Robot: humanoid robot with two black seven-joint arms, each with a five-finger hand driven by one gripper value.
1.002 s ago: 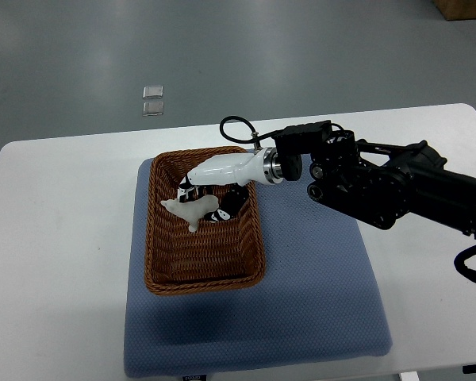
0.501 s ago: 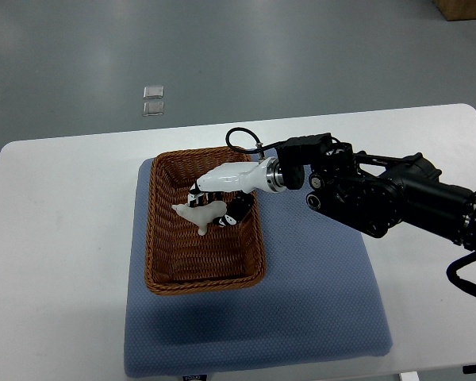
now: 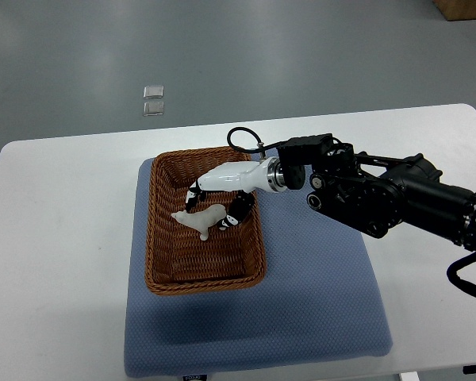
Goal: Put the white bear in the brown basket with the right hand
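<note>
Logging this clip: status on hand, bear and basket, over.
Right hand fingers spread over small white toy bear, apparently released. Bear lying inside brown woven wicker basket. Left arm out of view. Nothing obstructing.

White table (image 3: 63, 238) w/ blue mat (image 3: 317, 294) lying flat on it; brown basket (image 3: 163, 274) sits on mat.

Even, bright overhead light fills the scene — nothing is dim. The white table (image 3: 55, 238) reads nearly blown out at left, with little surface detail. A soft shadow lies below the brown basket (image 3: 165, 238) on the blue mat (image 3: 317, 302). The grey floor (image 3: 79, 48) shows faint pale sheen. Focus is sharp throughout — the black arm (image 3: 397, 198) loses detail in its darkest parts.
</note>
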